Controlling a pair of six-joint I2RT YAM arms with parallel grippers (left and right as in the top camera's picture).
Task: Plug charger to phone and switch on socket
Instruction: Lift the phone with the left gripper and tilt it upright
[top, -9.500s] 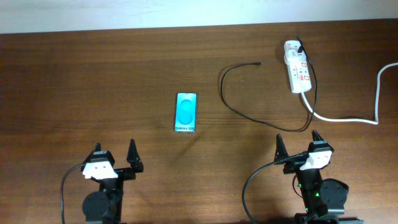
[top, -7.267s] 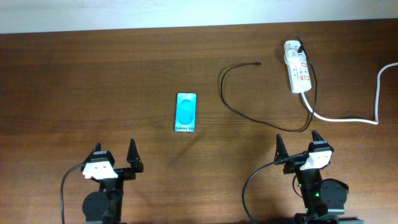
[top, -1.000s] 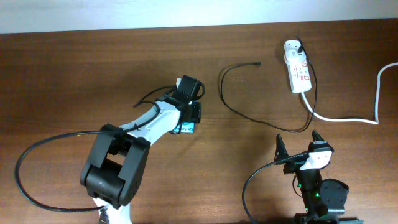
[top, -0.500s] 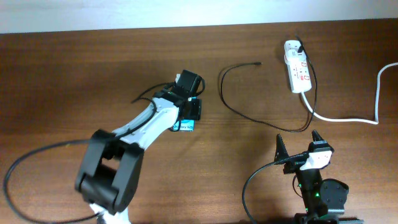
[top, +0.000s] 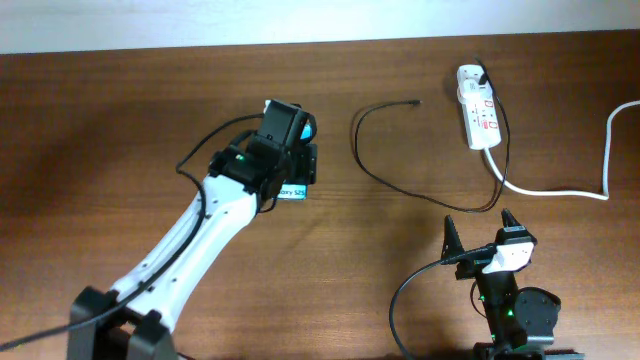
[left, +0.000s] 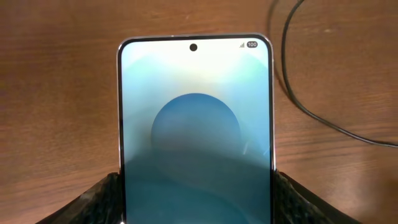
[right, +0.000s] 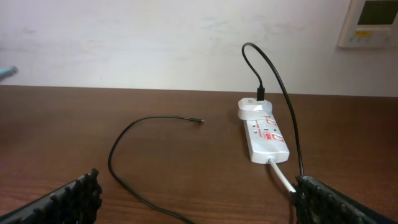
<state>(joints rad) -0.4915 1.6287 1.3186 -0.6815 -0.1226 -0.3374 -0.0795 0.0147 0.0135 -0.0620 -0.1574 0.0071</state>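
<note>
Grips slim rectangular cyan-screened smartphone (left: 195, 112) between left gripper (left: 196, 199) fingers; holds right gripper (top: 478, 225) fingers wide apart, well right of smartphone.

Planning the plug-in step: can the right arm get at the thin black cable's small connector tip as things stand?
Probably yes: the small black connector tip lies free on the brown wooden table, ahead of the open right fingers, with only its own cable loop between.
</note>
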